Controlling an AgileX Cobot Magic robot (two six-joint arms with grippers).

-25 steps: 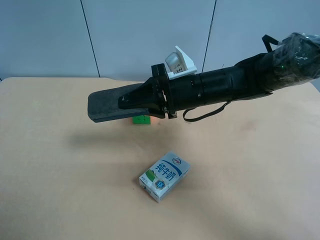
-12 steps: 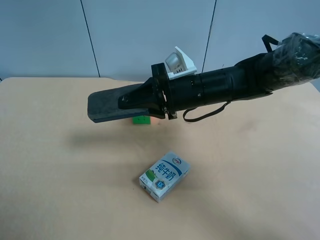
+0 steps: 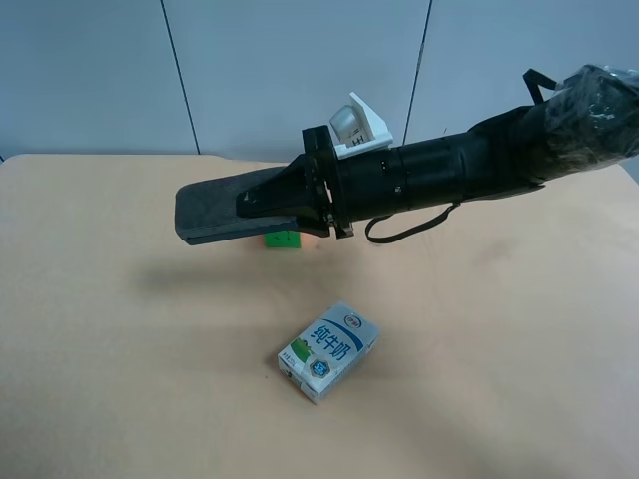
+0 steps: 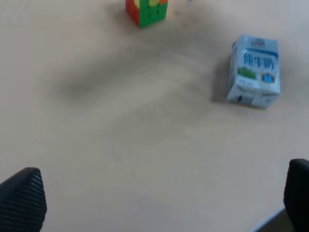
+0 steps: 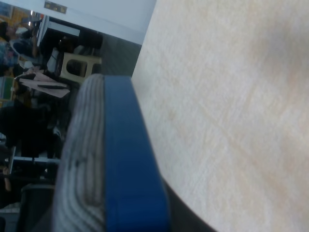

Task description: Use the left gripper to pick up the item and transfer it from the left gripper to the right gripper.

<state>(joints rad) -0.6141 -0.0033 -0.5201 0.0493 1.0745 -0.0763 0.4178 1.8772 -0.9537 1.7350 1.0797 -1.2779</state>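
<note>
The item (image 3: 213, 212), a flat dark oblong block, is held level in the air above the table by the right gripper (image 3: 264, 205). Its pointed black fingers are shut on the block's near end, on the sleeved arm that comes in from the exterior high view's right. In the right wrist view the block (image 5: 128, 159) stands close up in the lower left-centre of the frame, with a blue back and a grey striped felt face. The left gripper (image 4: 159, 200) shows only in the left wrist view. Its two black fingertips (image 4: 21, 198) stand wide apart with nothing between them, above the table.
A white-blue-green milk carton (image 3: 328, 351) lies on the tan table (image 3: 120, 359), also in the left wrist view (image 4: 254, 70). A multicoloured puzzle cube (image 3: 284, 239) sits under the held block, also in the left wrist view (image 4: 146, 10). A grey wall stands behind.
</note>
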